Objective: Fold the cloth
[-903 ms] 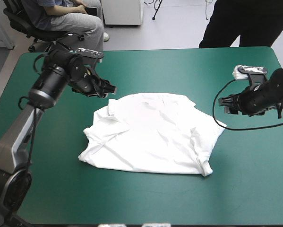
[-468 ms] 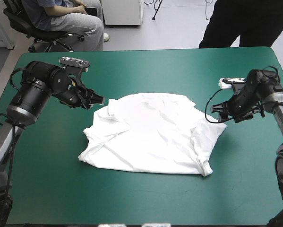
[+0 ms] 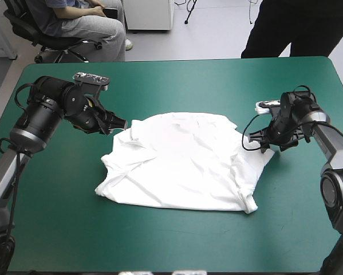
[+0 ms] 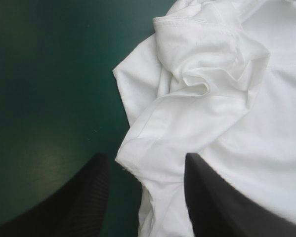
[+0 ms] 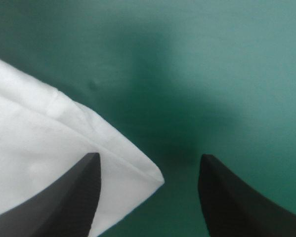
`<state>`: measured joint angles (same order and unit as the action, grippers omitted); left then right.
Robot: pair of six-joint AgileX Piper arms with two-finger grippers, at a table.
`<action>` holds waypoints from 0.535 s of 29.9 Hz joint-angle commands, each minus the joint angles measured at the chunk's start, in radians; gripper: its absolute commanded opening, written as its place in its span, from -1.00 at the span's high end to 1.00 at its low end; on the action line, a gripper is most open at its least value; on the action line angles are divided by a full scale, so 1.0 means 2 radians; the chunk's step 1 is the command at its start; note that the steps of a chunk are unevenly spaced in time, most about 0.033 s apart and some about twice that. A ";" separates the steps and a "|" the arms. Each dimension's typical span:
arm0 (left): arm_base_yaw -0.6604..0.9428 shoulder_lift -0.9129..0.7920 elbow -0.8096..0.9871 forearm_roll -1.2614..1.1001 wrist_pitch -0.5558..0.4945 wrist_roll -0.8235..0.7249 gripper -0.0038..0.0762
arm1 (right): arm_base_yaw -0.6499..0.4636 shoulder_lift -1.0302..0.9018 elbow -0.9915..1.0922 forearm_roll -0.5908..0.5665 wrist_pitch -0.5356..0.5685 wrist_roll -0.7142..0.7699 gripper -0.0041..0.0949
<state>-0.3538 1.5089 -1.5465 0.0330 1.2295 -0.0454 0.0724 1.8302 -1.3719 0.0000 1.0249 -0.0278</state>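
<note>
Trouble looks likeliest at mid-right of the frame. The right gripper [image 3: 252, 142], jaws wide and empty, straddles only the tip of a corner of the T-shirt [image 3: 182, 163], so a pinch could slip off. The left gripper [image 3: 121, 122], equally open and empty, hovers well above the shirt's left edge. The shirt lies rumpled mid-frame.

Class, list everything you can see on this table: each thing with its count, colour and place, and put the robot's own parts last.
T-shirt: one, white, spread out but wrinkled, at the table's middle.
Table: one, teal-green cover, under everything.
Left gripper: one, black fingers, open, at the T-shirt's far left corner, no cloth between its fingers.
Right gripper: one, black fingers, open, at the T-shirt's right side, a cloth corner between its fingers.
</note>
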 commanded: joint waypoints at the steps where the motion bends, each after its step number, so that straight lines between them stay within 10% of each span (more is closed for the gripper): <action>1: 0.001 -0.021 -0.012 0.002 0.031 -0.005 0.04 | 0.000 -0.014 -0.001 0.017 -0.014 0.001 -0.10; 9: 0.001 -0.021 -0.012 0.007 0.031 -0.005 0.05 | 0.000 0.010 0.042 0.062 -0.016 0.000 0.07; 13: 0.001 -0.021 -0.012 0.015 0.031 -0.005 0.05 | 0.000 0.005 0.046 0.059 -0.015 0.000 0.85; 16: 0.001 -0.021 -0.012 0.015 0.031 -0.005 0.05 | 0.000 -0.013 0.046 0.058 -0.025 0.000 0.95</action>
<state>-0.3538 1.5081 -1.5454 0.0570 1.2295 -0.0454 0.0705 1.8333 -1.2936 0.0825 0.9641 -0.0268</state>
